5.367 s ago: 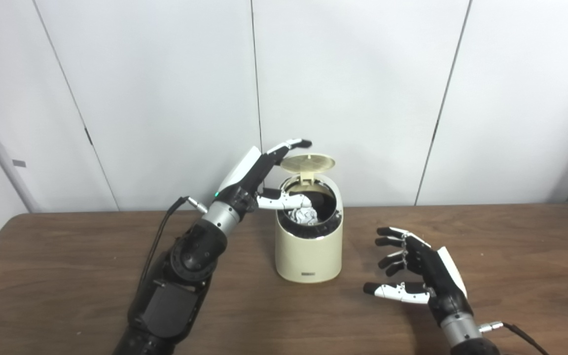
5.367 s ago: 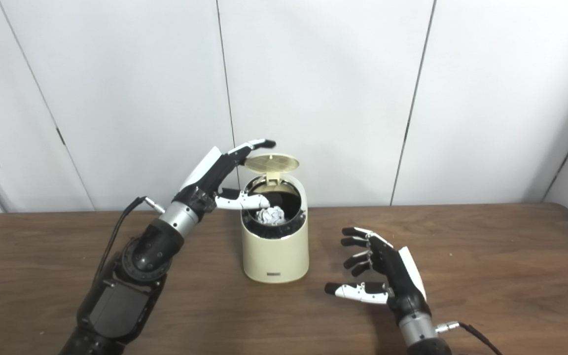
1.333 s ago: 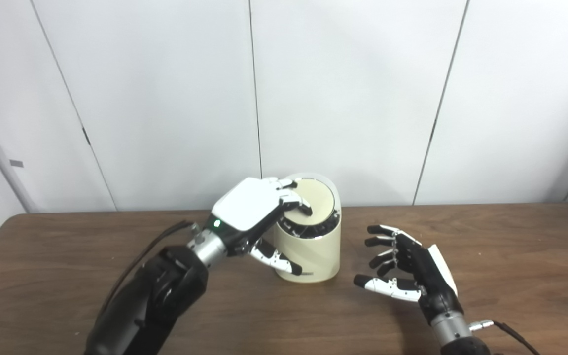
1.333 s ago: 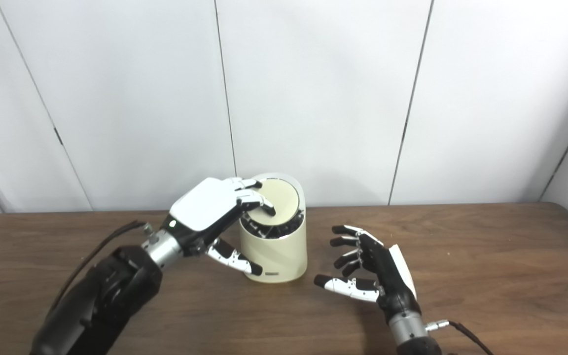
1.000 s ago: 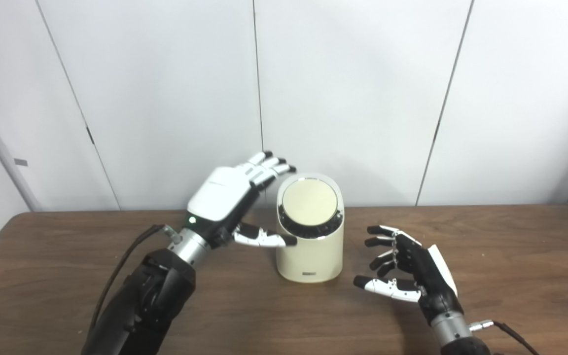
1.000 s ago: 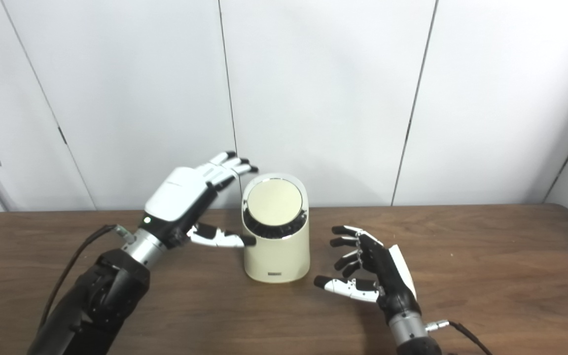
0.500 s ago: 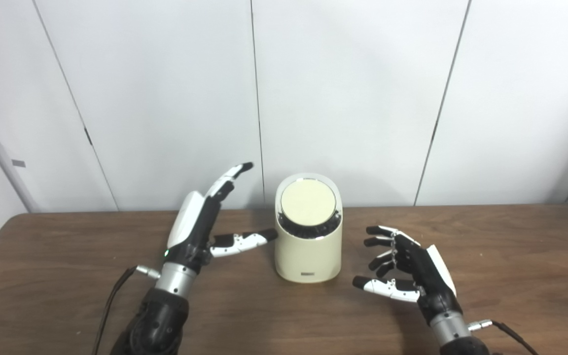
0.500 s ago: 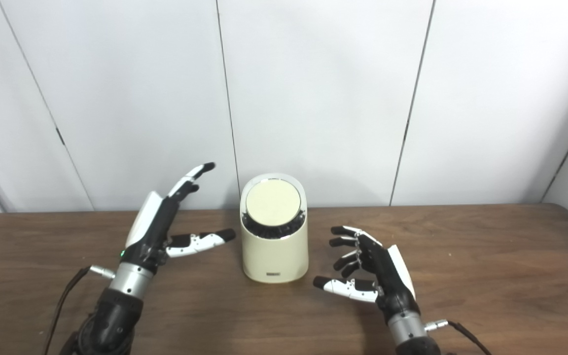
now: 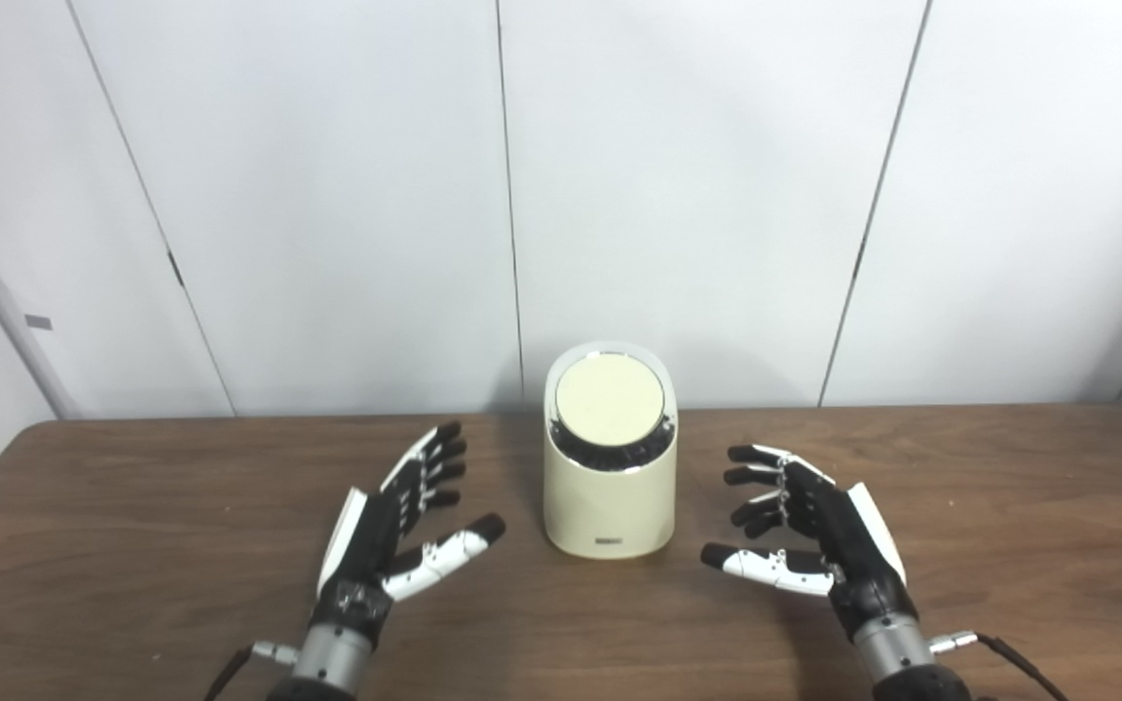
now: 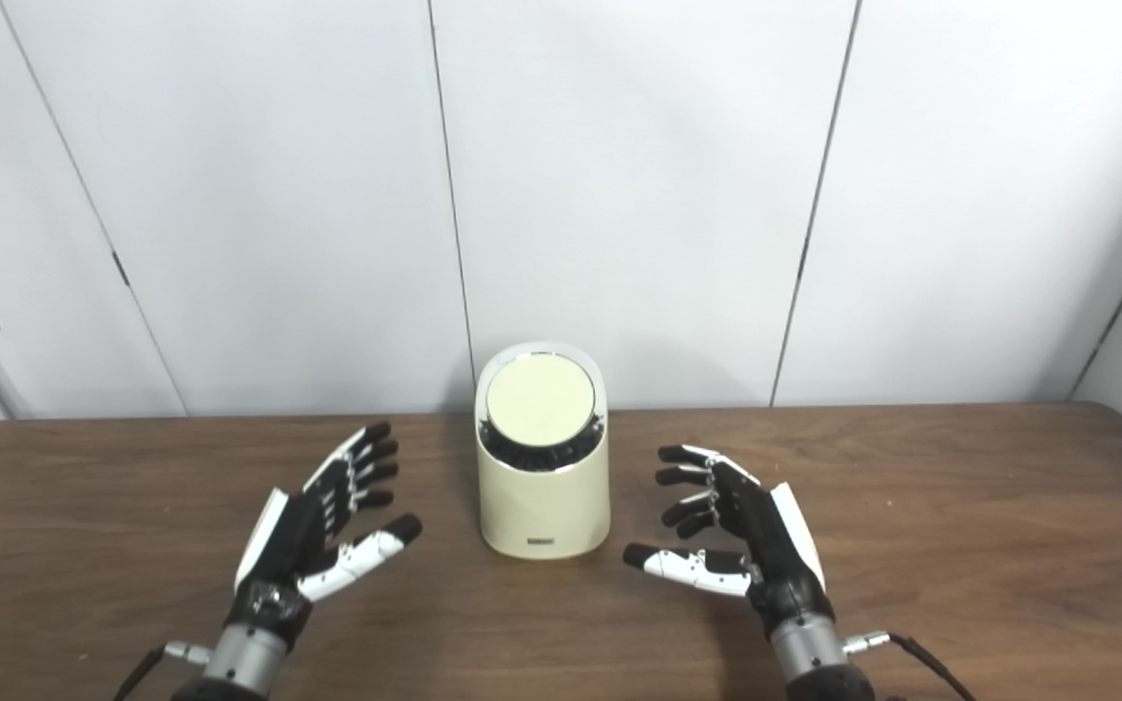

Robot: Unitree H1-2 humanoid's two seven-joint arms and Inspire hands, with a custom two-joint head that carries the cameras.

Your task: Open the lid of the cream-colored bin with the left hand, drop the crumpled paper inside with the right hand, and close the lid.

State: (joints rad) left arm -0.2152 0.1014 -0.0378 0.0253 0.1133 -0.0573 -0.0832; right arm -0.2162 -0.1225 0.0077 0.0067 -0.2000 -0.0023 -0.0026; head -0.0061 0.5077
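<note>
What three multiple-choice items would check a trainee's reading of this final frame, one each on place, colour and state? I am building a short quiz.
1. Where does the bin stand?
A. between the two hands
B. left of both hands
C. right of both hands

2. What colour is the lid?
A. blue
B. cream
C. red

3. What state is the lid in?
A. raised
B. removed
C. closed

Answers: 1 A, the left hand and right hand flank it on the table. 2 B, it matches the bin's body. 3 C, it sits flat in the rim and hides the inside.
</note>
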